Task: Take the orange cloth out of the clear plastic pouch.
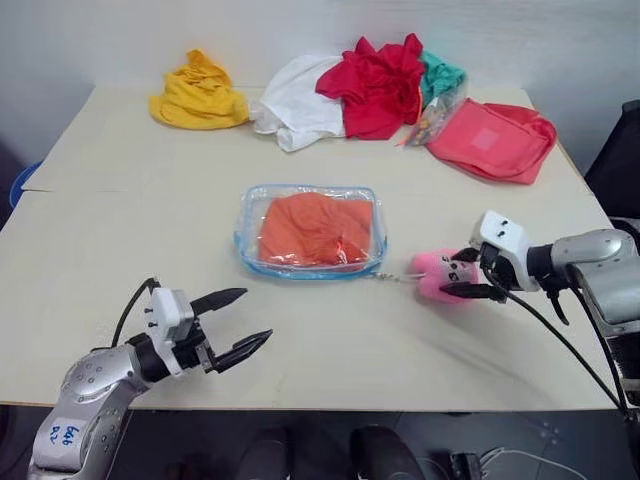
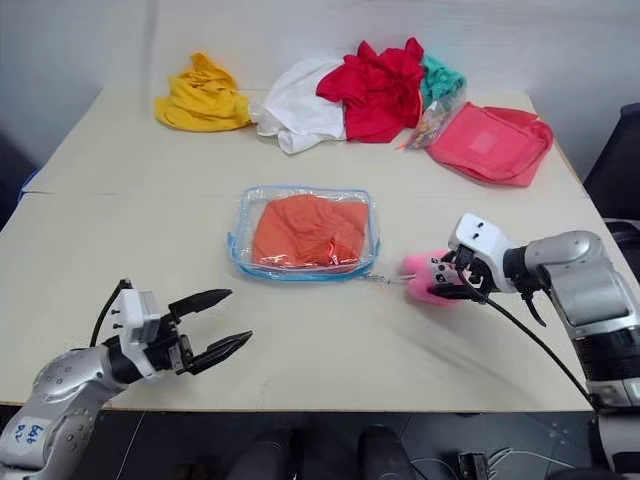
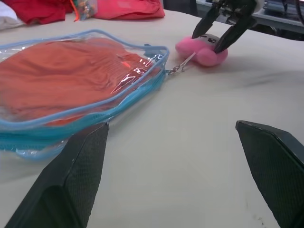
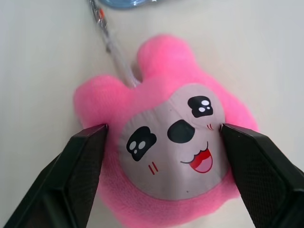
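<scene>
Orange cloth sealed inside clear plastic pouch, mid-desk. Right pincer straddling pink charm beside pouch, apparently clamped. Left pincer wide, empty, nearer than pouch. Next, probably: unzipping.

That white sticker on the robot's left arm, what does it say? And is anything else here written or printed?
Sticker on the left arm: blue handwriting, too small and tilted to read.
Pink charm: a printed cartoon face, no words.
Pouch, cloths and table: no text I can make out.
</scene>
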